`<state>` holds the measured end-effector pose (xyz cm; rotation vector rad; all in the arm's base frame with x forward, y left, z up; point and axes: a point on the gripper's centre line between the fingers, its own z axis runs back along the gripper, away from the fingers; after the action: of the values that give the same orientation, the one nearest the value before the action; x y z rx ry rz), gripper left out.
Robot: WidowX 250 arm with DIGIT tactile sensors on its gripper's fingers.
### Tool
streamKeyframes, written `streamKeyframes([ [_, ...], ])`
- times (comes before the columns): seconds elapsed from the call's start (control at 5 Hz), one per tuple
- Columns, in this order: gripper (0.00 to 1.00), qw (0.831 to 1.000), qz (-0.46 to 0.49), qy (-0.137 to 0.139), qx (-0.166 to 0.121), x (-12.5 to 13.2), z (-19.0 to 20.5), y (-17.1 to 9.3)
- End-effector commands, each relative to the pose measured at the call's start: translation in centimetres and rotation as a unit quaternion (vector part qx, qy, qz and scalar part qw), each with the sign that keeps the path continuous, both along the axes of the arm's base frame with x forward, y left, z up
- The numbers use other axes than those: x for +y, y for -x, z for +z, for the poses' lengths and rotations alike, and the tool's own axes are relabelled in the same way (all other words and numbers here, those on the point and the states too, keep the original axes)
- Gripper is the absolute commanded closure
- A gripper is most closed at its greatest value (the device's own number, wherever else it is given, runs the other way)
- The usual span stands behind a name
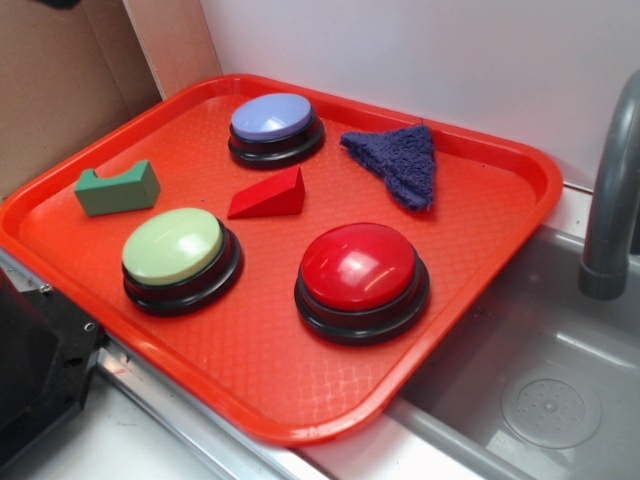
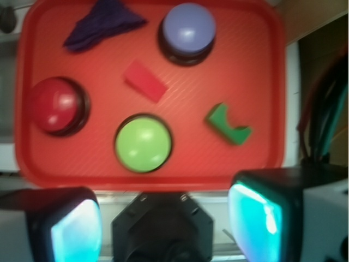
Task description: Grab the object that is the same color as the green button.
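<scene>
The object, a small dark green block point(image 1: 117, 189) with a curved notch in its top, lies near the left rim of the red tray point(image 1: 480, 230). The pale green button point(image 1: 175, 250) on its black base sits just in front of it. In the wrist view the green block point(image 2: 227, 124) is right of the green button point(image 2: 143, 143) on the tray point(image 2: 240, 65). My gripper point(image 2: 166, 221) hangs high above the tray's near edge, well apart from the block. It is open, its cyan-lit pads point(image 2: 256, 221) wide apart with nothing between them. The exterior view does not show the gripper.
Also on the tray are a red wedge point(image 1: 268, 195), a red button point(image 1: 360, 275), a lavender-blue button point(image 1: 275, 125) and a purple cloth point(image 1: 400, 160). A steel sink point(image 1: 540, 390) with a grey faucet point(image 1: 610, 200) lies to the right. Cardboard point(image 1: 60, 80) stands behind on the left, and a black base point(image 1: 40, 370) is at front left.
</scene>
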<state>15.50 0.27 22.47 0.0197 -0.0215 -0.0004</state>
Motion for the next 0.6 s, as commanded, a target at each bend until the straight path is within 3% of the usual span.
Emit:
streamKeyframes([
  [0.0,0.00,0.998,-0.053,0.028,0.001,5.9,-0.6,-3.1],
  [0.2,0.00,0.997,-0.068,0.021,0.010,8.0,-1.9,-3.2],
  [0.4,0.00,0.993,-0.116,-0.005,0.027,8.4,-3.5,-4.4],
])
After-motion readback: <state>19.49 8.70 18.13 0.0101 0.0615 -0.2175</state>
